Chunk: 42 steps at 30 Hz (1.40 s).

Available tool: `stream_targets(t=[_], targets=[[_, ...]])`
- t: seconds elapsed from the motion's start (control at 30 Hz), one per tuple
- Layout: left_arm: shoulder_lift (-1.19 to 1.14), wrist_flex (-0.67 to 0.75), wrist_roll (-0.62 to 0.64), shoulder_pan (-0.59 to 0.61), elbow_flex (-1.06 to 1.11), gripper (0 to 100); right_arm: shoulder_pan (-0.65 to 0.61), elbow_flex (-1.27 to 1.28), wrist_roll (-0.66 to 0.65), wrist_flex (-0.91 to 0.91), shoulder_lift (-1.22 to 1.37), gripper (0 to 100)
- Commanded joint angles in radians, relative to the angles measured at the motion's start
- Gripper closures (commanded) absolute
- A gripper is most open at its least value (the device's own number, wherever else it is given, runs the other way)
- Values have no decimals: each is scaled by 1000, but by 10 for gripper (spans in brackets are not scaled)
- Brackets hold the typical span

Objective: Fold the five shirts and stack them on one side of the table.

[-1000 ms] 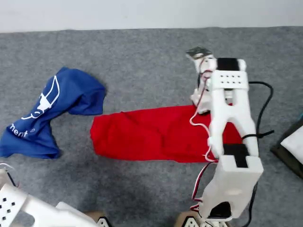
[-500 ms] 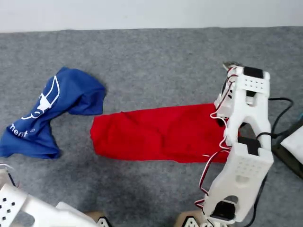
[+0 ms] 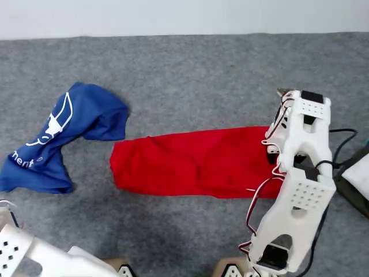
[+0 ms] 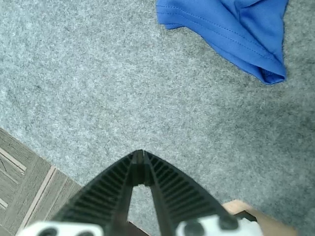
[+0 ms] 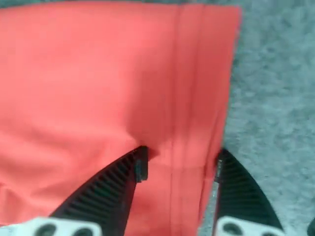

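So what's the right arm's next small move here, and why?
Probably close the right gripper: its jaws stand open, straddling the hemmed end of the red shirt, so a pinch there would likely secure that edge for folding.

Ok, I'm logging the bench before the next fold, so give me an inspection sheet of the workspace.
Surface: grey mat covering the table.
Job's things: red shirt laid flat in a long strip mid-table; blue shirt crumpled beside one end of it.
Clutter: dark object at the table's edge, too cut off to identify.
Hands: left hand shut, over bare mat near the blue shirt; right hand open, fingers straddling the red shirt's hemmed end.
Cables: red and white wires run along the right arm; a black cable loops beside it.
Surroundings: pale wall behind the table; wood-look floor below it.
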<state>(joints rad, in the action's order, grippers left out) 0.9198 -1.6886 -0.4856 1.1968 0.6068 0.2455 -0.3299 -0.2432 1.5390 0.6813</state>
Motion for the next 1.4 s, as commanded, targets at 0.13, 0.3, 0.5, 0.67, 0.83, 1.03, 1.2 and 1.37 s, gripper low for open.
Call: stream_targets(t=[0.13, 0.3, 0.5, 0.67, 0.83, 1.03, 1.2, 1.37], targets=[[12, 0, -11, 5, -12, 997, 15, -23, 3, -2, 28, 913], [12, 0, -11, 0, -12, 997, 28, -23, 3, -2, 25, 968], [12, 6, -51, -2, -12, 997, 99, -25, 0, 8, 24, 989], [12, 8, -89, 2, -12, 997, 176, -26, -75, 2, 24, 989], [12, 8, -89, -2, -12, 997, 260, -60, -135, 4, 24, 989], [12, 8, -91, -2, -12, 997, 331, -190, -180, 16, 25, 989], [12, 8, -124, 0, -12, 997, 344, -264, -204, 90, 28, 989], [12, 8, -124, 2, -7, 997, 300, -322, -218, 203, 22, 989]])
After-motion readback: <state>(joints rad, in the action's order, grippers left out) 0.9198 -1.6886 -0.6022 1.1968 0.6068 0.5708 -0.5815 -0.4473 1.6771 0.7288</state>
